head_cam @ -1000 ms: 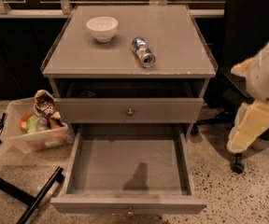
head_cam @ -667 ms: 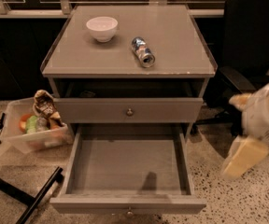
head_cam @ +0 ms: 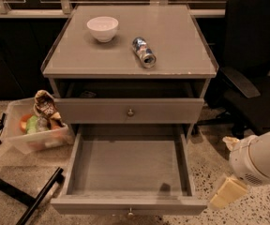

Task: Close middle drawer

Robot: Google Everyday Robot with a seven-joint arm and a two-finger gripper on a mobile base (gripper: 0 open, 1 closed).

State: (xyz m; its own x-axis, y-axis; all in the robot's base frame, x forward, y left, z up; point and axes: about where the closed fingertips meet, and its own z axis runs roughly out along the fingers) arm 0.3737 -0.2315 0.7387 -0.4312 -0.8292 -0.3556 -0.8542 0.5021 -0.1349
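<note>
The middle drawer (head_cam: 128,168) is a grey, wide shallow tray, pulled far out of the grey cabinet (head_cam: 125,64), and it is empty. Its low front panel (head_cam: 125,206) carries a small round knob (head_cam: 130,213) at the bottom edge of the view. My gripper (head_cam: 227,192), cream-coloured on a white arm (head_cam: 259,159), hangs low at the right, just beside the drawer's front right corner and apart from it.
Above the open drawer sits a taller grey drawer front with a knob (head_cam: 130,112). A white bowl (head_cam: 102,28) and a lying can (head_cam: 144,52) rest on the cabinet top. A clear bin of items (head_cam: 34,125) stands left, a black office chair (head_cam: 254,74) right, and a black bar (head_cam: 36,198) lies on the floor.
My arm and gripper have dropped lower and moved left, from beside the cabinet's right side to near the open drawer's front right corner. The drawer has not moved.
</note>
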